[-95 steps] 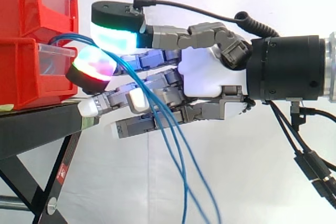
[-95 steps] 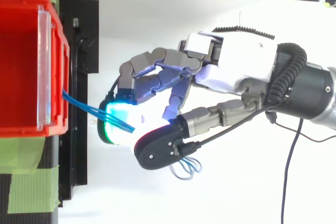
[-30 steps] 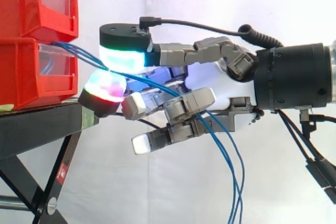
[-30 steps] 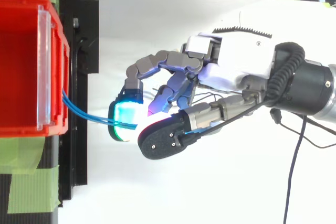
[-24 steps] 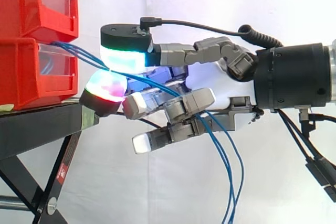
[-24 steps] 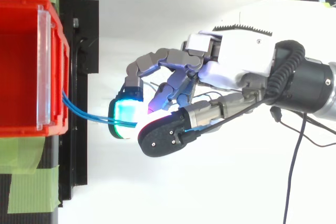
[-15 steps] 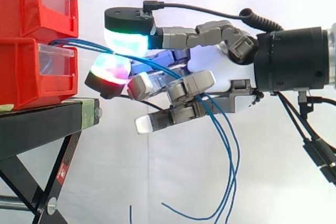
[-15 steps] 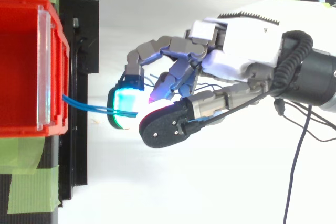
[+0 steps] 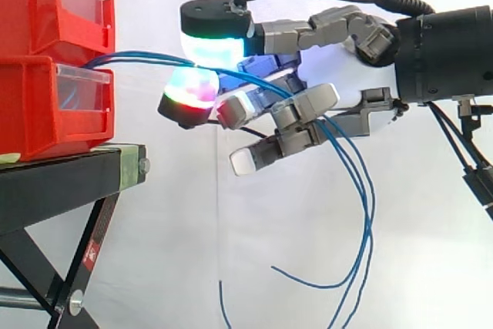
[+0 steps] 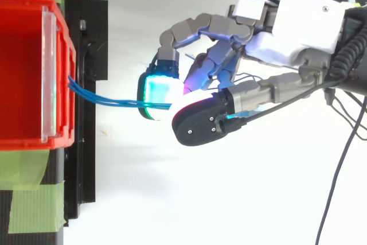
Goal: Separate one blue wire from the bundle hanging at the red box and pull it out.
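Blue wires [image 9: 139, 55] leave the lower red bin [image 9: 35, 109] and run almost level to my hand [image 9: 347, 75]. The hand is shut on them: a cyan-green pad [image 9: 212, 48] above and a red-green pad [image 9: 191, 86] below pinch the strands. Behind the pinch the wires pass through the curled fingers and hang in a long loop [image 9: 362, 213], their loose ends curling up near the bottom [image 9: 223, 306]. From above, the wires [image 10: 109, 101] span the gap between the bin [image 10: 23, 73] and the hand [image 10: 292, 21]. I cannot tell whether one strand is apart from the rest.
A second red bin [image 9: 46, 1] sits on top of the lower one, both with clear front panels. They rest on a black stand [image 9: 62, 182] with green tape [image 10: 34, 205] on it. A white curtain hangs behind.
The hand has moved right and up, away from the bins, still pinching the wires. More wire spans the gap, and the loose ends have risen into view at the bottom.
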### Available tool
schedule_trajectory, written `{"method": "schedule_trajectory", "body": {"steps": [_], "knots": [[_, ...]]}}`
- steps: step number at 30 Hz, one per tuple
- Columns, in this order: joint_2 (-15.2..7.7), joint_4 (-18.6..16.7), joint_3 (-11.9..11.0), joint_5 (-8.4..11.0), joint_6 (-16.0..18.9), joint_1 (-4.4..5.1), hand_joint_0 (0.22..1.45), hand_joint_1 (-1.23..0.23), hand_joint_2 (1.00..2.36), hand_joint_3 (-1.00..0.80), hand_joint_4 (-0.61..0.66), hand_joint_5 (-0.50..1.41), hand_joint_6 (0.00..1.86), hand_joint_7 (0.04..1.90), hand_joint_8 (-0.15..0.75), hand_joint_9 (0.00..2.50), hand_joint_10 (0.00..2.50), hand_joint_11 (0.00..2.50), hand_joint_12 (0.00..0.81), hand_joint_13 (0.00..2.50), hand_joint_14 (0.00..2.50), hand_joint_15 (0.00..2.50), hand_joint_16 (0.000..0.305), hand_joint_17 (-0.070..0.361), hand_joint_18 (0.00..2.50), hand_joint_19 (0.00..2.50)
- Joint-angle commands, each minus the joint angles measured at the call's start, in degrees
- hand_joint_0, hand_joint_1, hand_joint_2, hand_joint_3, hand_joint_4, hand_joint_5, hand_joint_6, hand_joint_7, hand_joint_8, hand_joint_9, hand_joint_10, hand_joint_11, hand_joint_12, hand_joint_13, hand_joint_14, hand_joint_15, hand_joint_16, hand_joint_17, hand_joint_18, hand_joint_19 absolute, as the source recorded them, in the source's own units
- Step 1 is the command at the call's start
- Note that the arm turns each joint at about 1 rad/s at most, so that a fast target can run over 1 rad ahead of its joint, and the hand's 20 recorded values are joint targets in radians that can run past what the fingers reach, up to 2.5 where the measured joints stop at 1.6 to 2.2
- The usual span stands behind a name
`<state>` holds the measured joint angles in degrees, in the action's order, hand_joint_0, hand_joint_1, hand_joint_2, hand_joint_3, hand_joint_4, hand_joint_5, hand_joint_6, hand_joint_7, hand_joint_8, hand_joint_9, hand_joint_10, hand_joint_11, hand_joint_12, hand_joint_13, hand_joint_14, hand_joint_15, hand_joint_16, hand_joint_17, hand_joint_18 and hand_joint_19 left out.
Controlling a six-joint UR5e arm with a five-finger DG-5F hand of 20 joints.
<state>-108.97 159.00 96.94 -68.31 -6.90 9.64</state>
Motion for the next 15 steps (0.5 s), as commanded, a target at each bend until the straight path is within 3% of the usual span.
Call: {"method": "schedule_trajectory", "body": {"steps": [1,15], "knots": [[0.07,0.70,0.00,-0.33,-0.13,-0.14,0.70,-0.75,1.03,-0.20,0.18,-0.19,0.76,1.03,0.349,1.08,0.02,1.28,0.303,1.47,0.41,1.58,0.047,0.105,0.66,0.69],[0.07,0.87,0.00,-0.33,-0.84,-0.94,0.71,-0.80,1.03,-0.17,0.18,-0.21,0.83,0.95,0.342,1.00,0.02,1.25,0.308,1.44,0.44,1.54,0.047,0.105,0.63,0.68]]}}
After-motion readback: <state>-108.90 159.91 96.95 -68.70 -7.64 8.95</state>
